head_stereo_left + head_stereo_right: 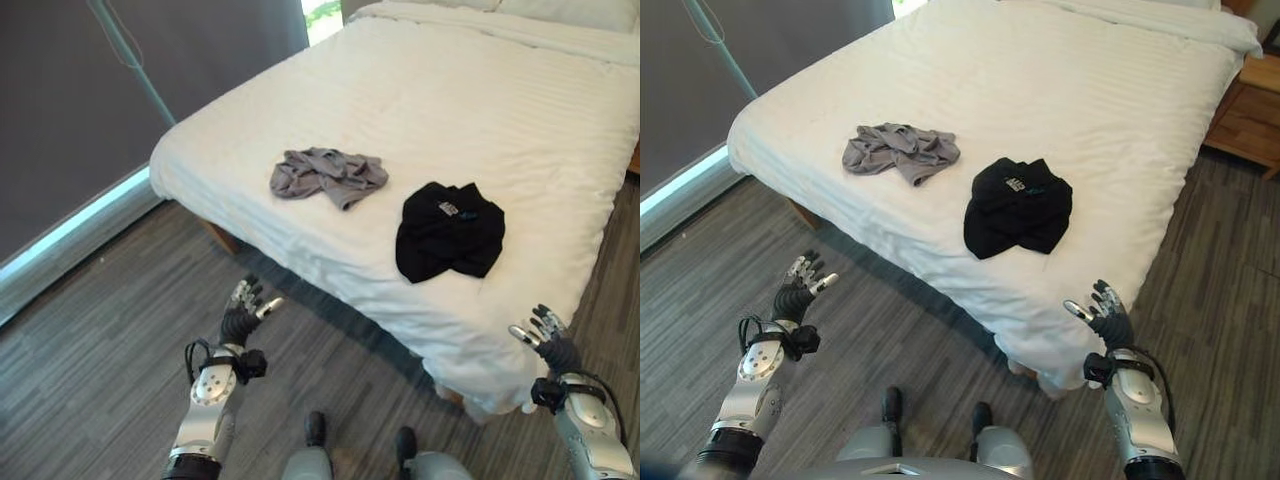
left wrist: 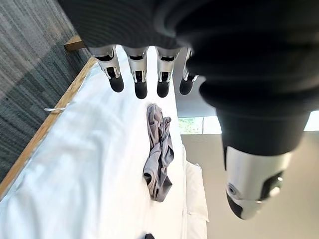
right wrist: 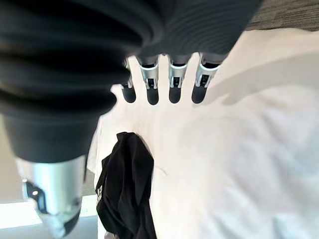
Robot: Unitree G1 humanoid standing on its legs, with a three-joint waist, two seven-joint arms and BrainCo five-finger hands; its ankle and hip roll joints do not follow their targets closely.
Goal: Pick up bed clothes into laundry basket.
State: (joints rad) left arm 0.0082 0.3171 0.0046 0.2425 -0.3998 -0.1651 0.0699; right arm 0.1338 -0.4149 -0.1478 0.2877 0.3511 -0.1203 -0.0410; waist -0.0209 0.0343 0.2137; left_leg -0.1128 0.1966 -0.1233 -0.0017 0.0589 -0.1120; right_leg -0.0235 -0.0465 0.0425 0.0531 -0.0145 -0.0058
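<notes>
A: The left hand (image 1: 243, 318) hangs over the grey floor (image 1: 90, 350) just off the near corner of the bed (image 1: 480, 120), fingers straight and spread, nothing in it.

B: And the right hand (image 1: 1108, 320)?

A: Raised beside the bed's near edge, fingers (image 3: 172, 88) straight too, thumb apart, empty. It touches nothing.

B: Where are the clothes?

A: Both lie on the white cover. A crumpled grey garment (image 1: 327, 175) sits toward the robot's left, near the bed's edge. A black garment (image 1: 448, 232) lies bunched to its right, close to the near edge. The two are apart, not touching.

B: Anything else around?

A: A wooden nightstand (image 1: 1250, 115) stands at the far right of the bed, and a dark curtain (image 1: 70, 110) hangs on the left.
</notes>
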